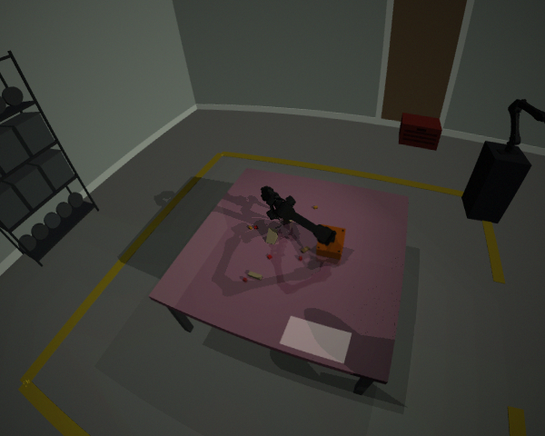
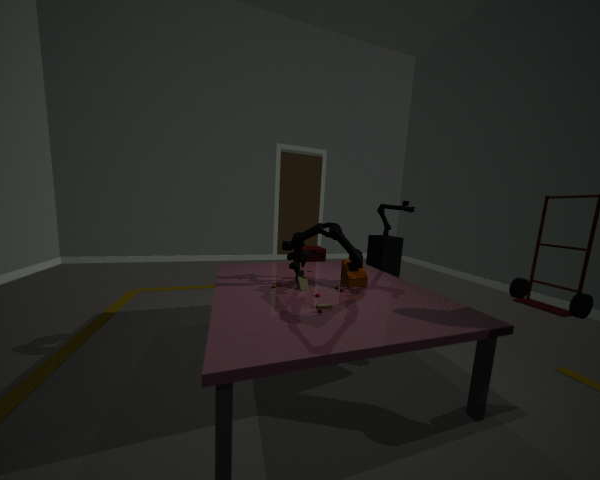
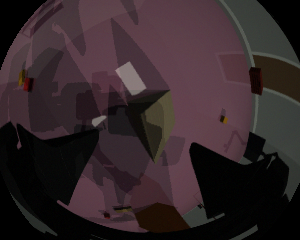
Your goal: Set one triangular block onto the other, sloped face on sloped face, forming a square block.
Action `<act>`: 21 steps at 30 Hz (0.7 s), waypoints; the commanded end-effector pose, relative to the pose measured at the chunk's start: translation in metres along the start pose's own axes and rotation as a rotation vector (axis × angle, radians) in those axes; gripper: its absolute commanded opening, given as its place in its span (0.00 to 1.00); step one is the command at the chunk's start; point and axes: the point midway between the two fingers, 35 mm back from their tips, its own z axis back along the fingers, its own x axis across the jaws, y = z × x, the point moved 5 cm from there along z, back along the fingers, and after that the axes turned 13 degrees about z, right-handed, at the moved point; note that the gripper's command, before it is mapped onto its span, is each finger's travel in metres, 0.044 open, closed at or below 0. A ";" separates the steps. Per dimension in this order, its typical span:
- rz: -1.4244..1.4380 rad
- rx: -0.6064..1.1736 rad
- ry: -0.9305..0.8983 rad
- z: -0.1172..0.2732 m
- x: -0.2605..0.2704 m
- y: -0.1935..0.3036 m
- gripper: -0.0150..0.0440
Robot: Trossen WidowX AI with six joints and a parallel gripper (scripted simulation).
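Flat white rectangular sheet (image 1: 316,339), lower right of the top view: no readable text.
Orange box-shaped base (image 1: 341,238) (image 2: 348,277), right of centre in both room views: no readable label.
Red drawered chest (image 1: 420,131) (image 2: 314,253), upper right of the top view: no readable brand or number.

The top view is looking steeply down from well above the pink rectangular table (image 1: 357,282) (image 2: 290,330) (image 3: 200,65); the exterior view is facing the brown door (image 1: 421,61) (image 2: 300,201) (image 3: 285,80) from low beyond one table edge; the wrist view is peering closely at the tabletop.
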 end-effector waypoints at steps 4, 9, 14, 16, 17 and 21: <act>1.201 0.158 0.360 0.009 0.054 0.014 1.00; 1.489 0.245 0.436 0.013 0.067 0.017 1.00; 1.762 0.343 0.482 0.016 0.077 0.020 1.00; 1.856 0.379 0.491 0.017 0.080 0.021 1.00; 1.868 0.385 0.493 0.017 0.080 0.021 1.00; 1.868 0.385 0.493 0.017 0.080 0.021 1.00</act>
